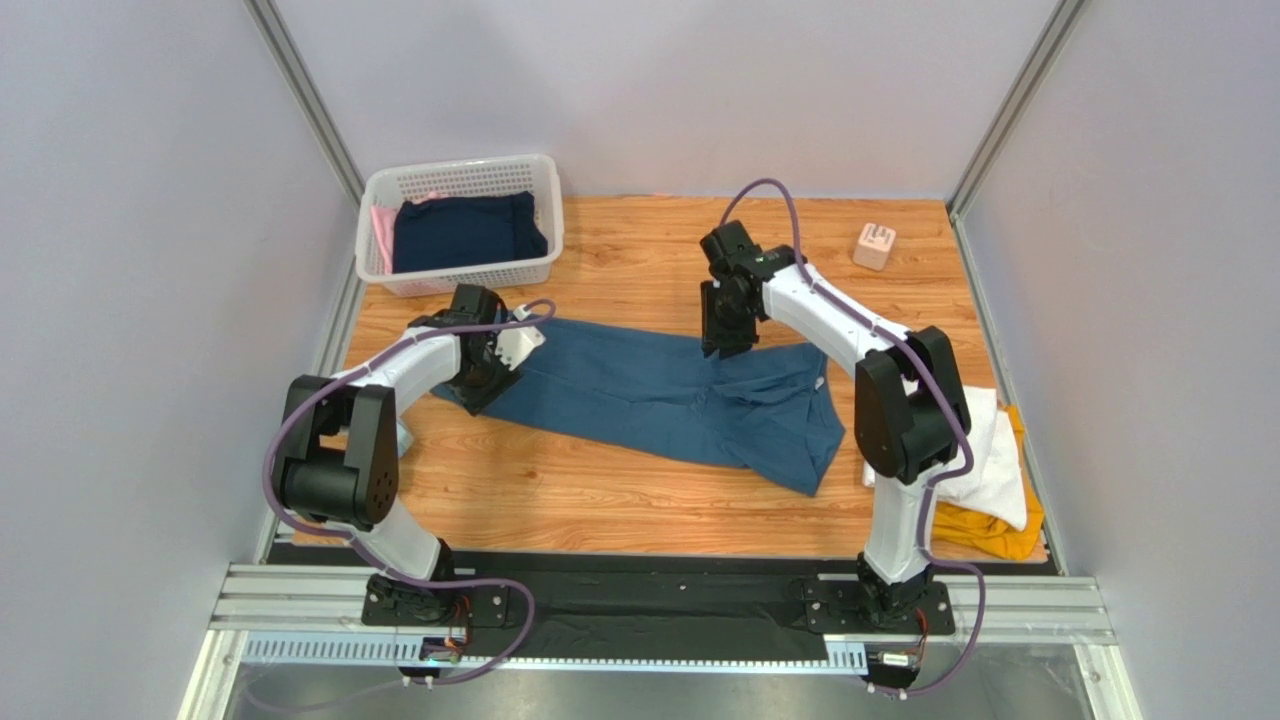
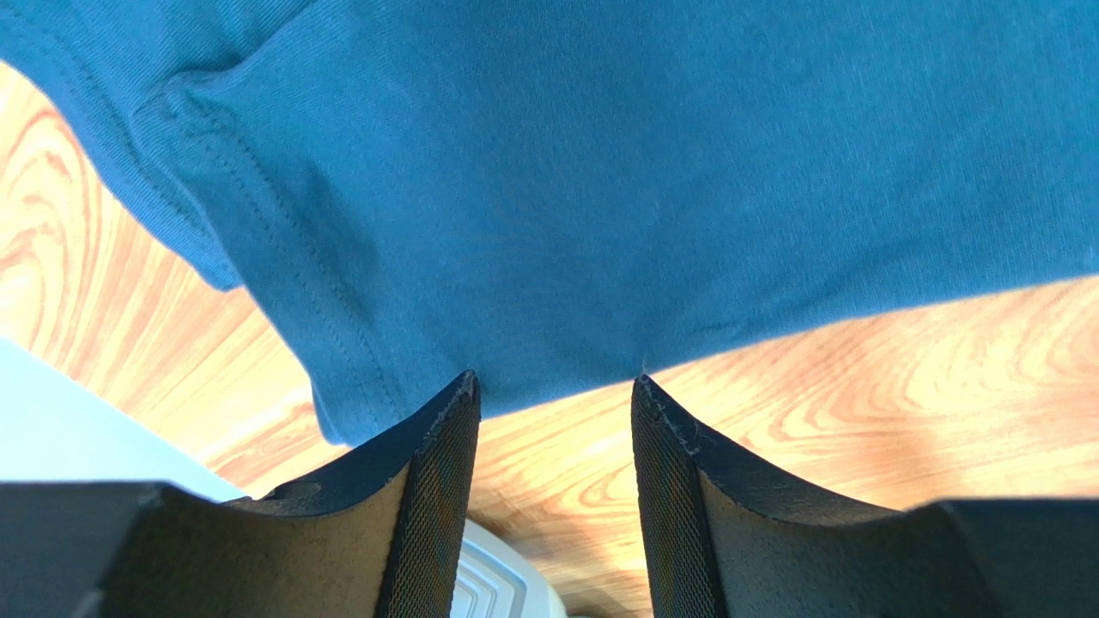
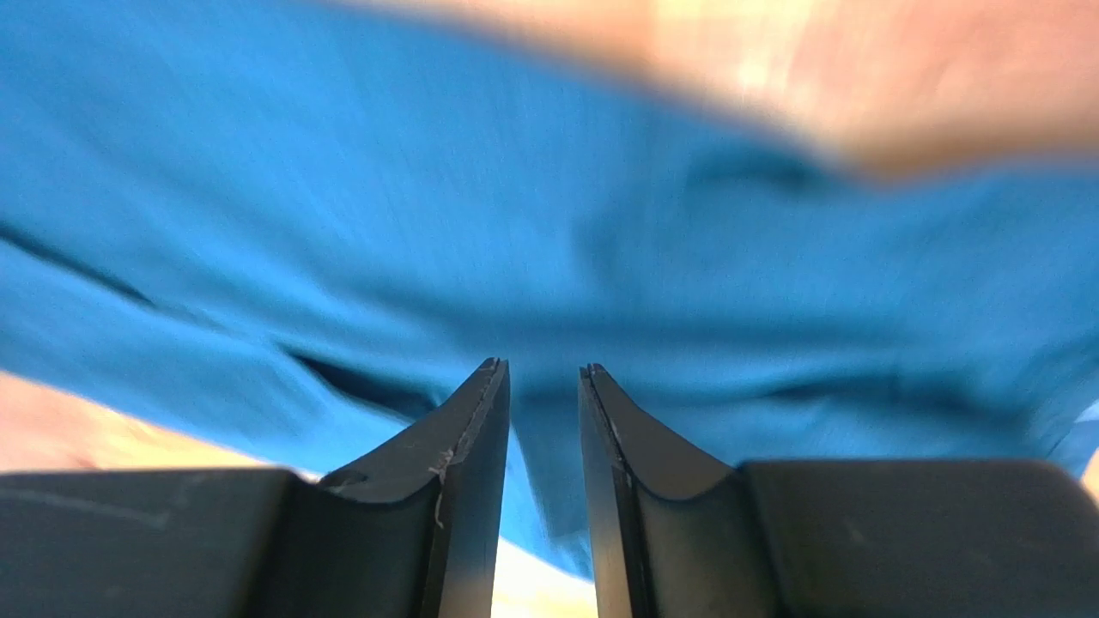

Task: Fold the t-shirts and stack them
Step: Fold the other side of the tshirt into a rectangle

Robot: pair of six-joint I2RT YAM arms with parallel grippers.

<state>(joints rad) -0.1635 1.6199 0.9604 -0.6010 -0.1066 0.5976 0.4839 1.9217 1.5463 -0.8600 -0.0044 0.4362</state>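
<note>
In the middle of the bench [image 1: 631,255], the teal shirt [image 1: 661,398] is laid out lengthwise, a bit rumpled toward its right end. The folded white shirt [image 1: 995,435] and yellow shirt [image 1: 999,533] are stacked at the right edge, well apart from it.

The left pincer [image 1: 493,360] is parked at the shirt's left end with its fingers [image 2: 432,451] spread. The tips are right at the hem and bare wood is seen between them, so nothing's been grabbed there yet. The right pincer [image 1: 727,342] is moving above the far edge near the middle. Its fingers are nearly together in a blurry wrist view, and no cloth is actually pinched.

Looks like grip points are being picked for a fold. To get it done well, a small bite should be taken right at the edge, not a bunched handful. The left fingers should be slid a touch further over the fabric before being squeezed. The lift is best kept level and slow so the wrinkles get pulled flat rather than folded in.
</note>
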